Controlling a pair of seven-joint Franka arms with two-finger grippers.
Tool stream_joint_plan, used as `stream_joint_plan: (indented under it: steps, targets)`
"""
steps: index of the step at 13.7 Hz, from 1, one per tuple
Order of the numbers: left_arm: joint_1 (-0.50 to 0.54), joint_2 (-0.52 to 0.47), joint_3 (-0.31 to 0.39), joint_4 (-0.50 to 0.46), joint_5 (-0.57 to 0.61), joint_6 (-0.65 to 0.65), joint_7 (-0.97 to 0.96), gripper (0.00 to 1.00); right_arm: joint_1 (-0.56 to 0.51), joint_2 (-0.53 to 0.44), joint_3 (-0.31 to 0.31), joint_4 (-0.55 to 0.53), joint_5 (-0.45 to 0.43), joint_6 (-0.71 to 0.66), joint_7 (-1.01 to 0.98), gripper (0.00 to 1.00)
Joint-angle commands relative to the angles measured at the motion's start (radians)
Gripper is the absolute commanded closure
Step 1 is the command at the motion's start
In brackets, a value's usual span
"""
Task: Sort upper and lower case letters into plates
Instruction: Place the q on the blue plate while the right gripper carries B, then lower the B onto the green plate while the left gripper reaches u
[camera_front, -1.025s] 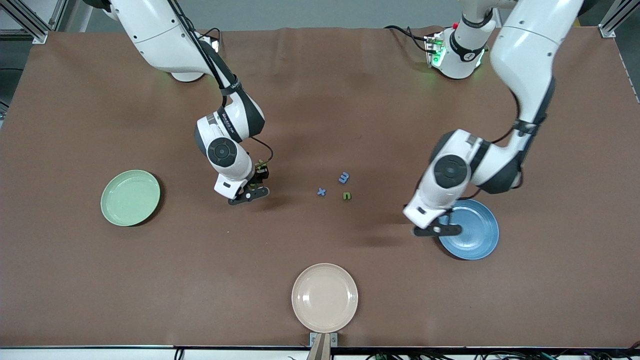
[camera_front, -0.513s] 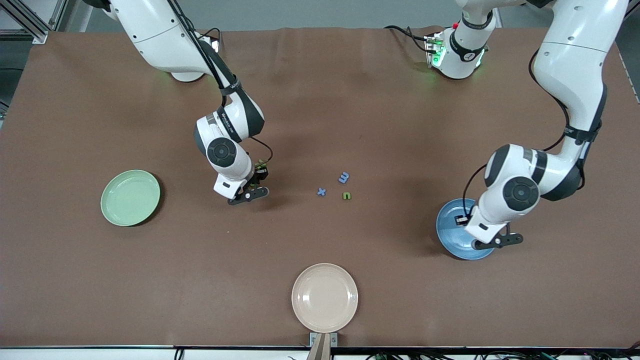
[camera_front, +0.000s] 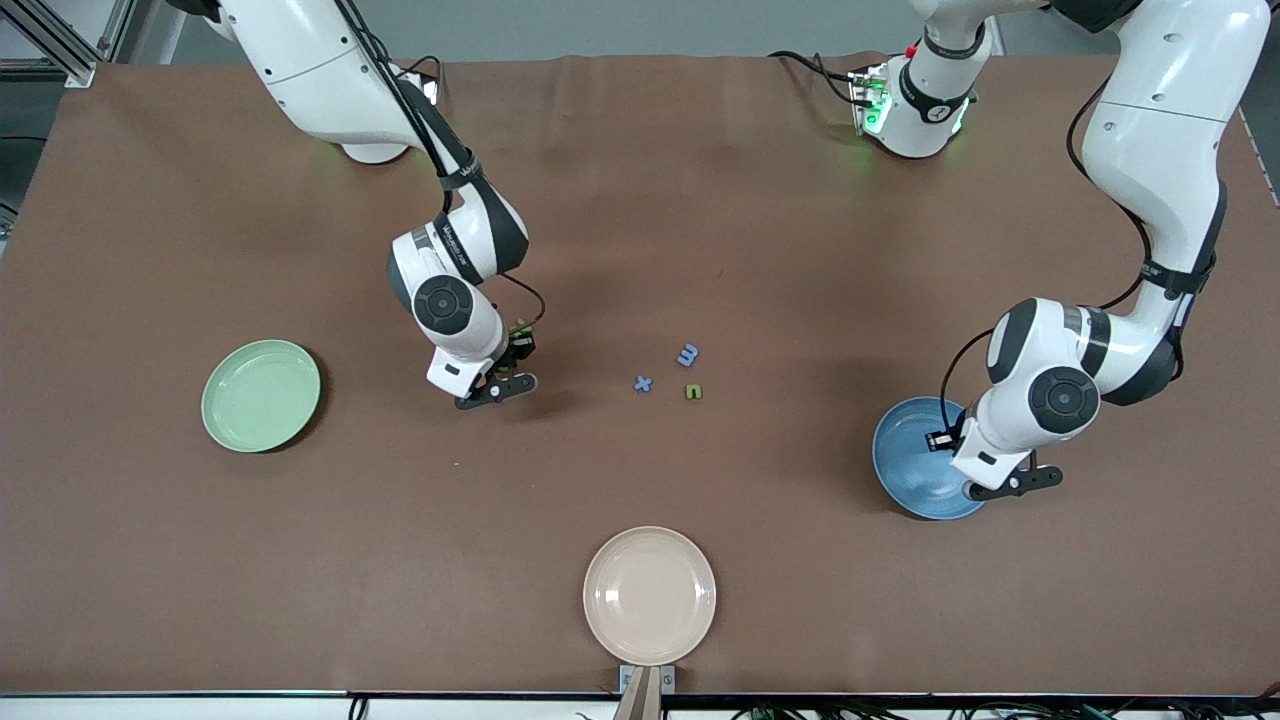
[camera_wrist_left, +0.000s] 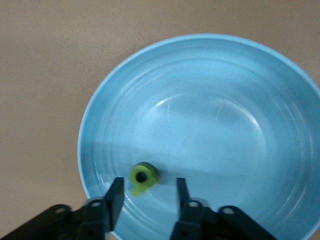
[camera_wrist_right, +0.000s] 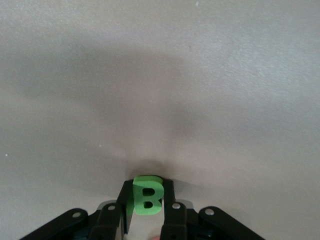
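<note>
My left gripper is open and empty over the blue plate, near its rim. A small yellow-green letter with a round hole lies in that plate just ahead of the open fingers. In the front view the left gripper hangs over the edge of the blue plate. My right gripper is shut on a green capital B and holds it just above the bare table. In the front view the right gripper is between the pale green plate and the loose letters.
A blue m, a blue x and a small green letter lie at the table's middle. A cream-beige plate sits at the table's edge nearest the front camera. The brown table has open room elsewhere.
My left arm has swung across the blue plate toward the left arm's end of the table, then slowed. My right arm has not moved.
</note>
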Motion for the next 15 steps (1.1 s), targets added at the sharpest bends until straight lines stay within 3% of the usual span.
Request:
stream_joint_plan:
  steps: [1, 4, 7, 11, 15]
  targets:
    - [0.005, -0.013, -0.012, 0.024, 0.011, -0.010, -0.020, 0.00, -0.058, -0.119, 0.004, -0.021, 0.023, -0.110, -0.036, 0.87]
    - [-0.035, -0.018, -0.058, 0.107, -0.036, -0.119, -0.134, 0.00, -0.156, -0.225, 0.001, -0.043, 0.018, -0.215, -0.150, 0.87]
    - [-0.147, -0.005, -0.072, 0.167, -0.070, -0.165, -0.280, 0.00, -0.291, -0.296, 0.000, -0.119, 0.009, -0.210, -0.329, 0.87]
    - [-0.296, 0.013, -0.072, 0.164, -0.061, -0.141, -0.429, 0.00, -0.504, -0.287, -0.002, -0.132, 0.005, -0.181, -0.558, 0.87]
    - [-0.422, 0.050, -0.070, 0.154, -0.059, -0.060, -0.437, 0.04, -0.650, -0.244, 0.000, -0.150, -0.084, -0.080, -0.598, 0.86]
